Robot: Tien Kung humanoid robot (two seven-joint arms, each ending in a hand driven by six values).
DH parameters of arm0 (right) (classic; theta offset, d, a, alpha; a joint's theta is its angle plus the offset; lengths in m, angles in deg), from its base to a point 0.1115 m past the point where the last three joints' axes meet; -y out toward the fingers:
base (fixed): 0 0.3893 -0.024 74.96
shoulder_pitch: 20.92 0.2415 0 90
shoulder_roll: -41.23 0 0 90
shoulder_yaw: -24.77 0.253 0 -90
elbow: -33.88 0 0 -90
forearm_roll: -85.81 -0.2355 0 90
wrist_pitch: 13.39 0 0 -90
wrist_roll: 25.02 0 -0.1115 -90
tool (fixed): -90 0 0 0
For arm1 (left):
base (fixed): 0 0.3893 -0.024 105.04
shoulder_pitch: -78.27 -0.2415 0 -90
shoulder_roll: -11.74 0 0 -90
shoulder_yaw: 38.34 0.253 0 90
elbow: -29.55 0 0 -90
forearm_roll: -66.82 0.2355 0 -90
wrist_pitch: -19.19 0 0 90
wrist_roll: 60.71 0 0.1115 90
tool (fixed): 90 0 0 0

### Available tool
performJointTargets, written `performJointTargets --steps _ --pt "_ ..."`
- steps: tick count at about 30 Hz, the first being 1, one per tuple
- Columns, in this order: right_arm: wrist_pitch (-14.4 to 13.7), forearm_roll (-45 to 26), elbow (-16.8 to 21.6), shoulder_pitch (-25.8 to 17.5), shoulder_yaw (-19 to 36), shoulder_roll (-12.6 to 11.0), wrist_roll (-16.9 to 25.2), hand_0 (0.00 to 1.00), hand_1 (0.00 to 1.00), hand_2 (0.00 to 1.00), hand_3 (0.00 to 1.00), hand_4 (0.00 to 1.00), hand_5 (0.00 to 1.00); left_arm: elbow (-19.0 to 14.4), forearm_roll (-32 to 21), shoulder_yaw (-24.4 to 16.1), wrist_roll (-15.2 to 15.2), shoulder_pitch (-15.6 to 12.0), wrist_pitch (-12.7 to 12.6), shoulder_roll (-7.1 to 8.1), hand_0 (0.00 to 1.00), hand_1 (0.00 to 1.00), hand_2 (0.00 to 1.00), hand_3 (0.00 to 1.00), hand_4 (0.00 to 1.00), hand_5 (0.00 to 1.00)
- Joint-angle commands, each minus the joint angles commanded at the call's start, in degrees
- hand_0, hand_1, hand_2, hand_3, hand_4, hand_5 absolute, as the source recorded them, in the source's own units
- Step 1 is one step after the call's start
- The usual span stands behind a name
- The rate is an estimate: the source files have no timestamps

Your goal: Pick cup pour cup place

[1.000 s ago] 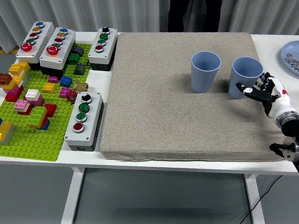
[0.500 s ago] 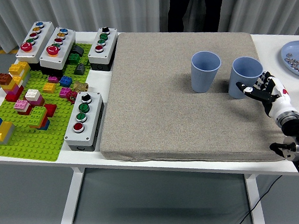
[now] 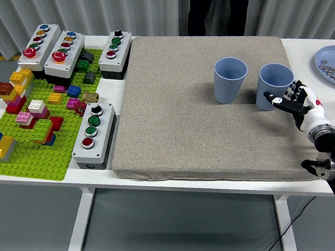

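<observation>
Blue cup (image 3: pixel 275 85) unmoved, right hand (image 3: pixel 296 101) steady

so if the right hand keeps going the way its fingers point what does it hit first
Most likely the nearer blue cup: the right hand points up-left at its lower side, fingers spread, apparently almost touching, though depth is unclear.

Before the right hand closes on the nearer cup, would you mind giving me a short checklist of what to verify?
1. Right hand at the right cup, fingers spread beside its wall: ok.
2. Firm grasp on that cup: not ok, not closed yet.
3. Left cup upright and apart from it: ok.
4. Both cups on the grey mat: ok.
5. Contents of either cup: cannot tell.
</observation>
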Motion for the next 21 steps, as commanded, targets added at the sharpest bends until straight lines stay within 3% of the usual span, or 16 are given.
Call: performJointTargets --steps 4,5,10,11,21 --pt "-0.4 0.1 0.1 -0.1 -0.1 0.0 0.4 0.884 0.849 0.931 0.807 0.813 0.276 0.0 0.0 0.0 0.0 0.0 0.0 0.01 0.772 0.787 0.853 0.732 0.508 0.97" --pt "-0.5 0.0 0.1 -0.1 -0.1 0.0 0.6 0.857 0.766 0.738 0.697 0.713 0.13 0.0 0.0 0.0 0.0 -0.1 0.0 0.02 0.773 0.787 0.853 0.732 0.507 0.971" --pt "-0.2 0.1 0.2 -0.1 -0.3 0.0 0.6 0.857 0.766 0.738 0.697 0.713 0.13 0.0 0.0 0.0 0.0 -0.1 0.0 0.04 0.773 0.787 0.853 0.732 0.507 0.971" --pt "-0.1 0.1 0.2 -0.1 -0.3 0.0 0.6 0.831 0.706 0.611 0.641 0.662 0.081 0.0 0.0 0.0 0.0 -0.1 0.0 0.04 0.773 0.787 0.853 0.732 0.507 0.97" --pt "0.1 0.1 0.5 0.0 -0.2 -0.1 0.3 0.829 0.703 0.61 0.632 0.654 0.074 0.0 -0.2 0.1 0.0 0.0 0.0 0.02 0.773 0.787 0.853 0.732 0.507 0.97"
